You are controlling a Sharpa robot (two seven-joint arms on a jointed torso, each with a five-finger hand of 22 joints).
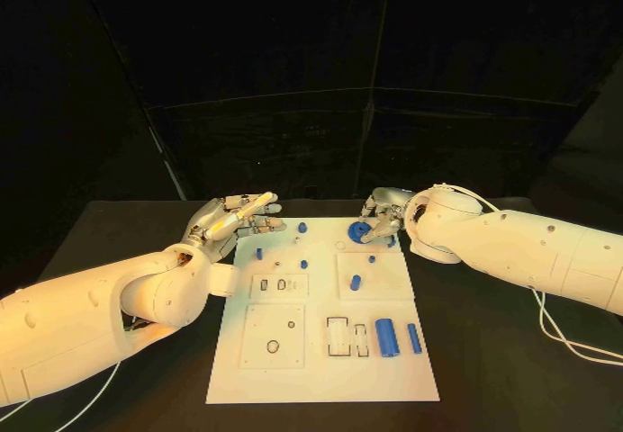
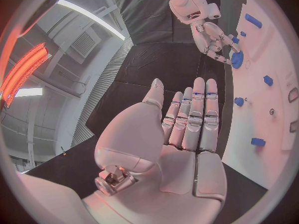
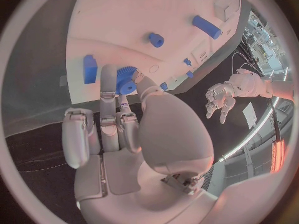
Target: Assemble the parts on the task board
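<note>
Resting at far edge of task board (image 1: 325, 378): blue toothed gear (image 1: 355, 233), round, with a hub, pinched by fingertips of right hand (image 1: 384, 216). Held flat and empty beside board's far left corner: left hand (image 1: 238, 219), fingers straight.

Table: black top (image 1: 493, 360), matte, reaching from the near edge back to a dark backdrop
Backdrop: black cloth panels (image 1: 390, 135) behind the table, with faint pale seams crossing them
Ceiling: pale grey panels with a square vent (image 2: 84, 44), seen from the left wrist
Light: a long white strip lamp (image 2: 93, 17) overhead; a glowing red-orange fixture (image 2: 25, 69) off to one side
</note>
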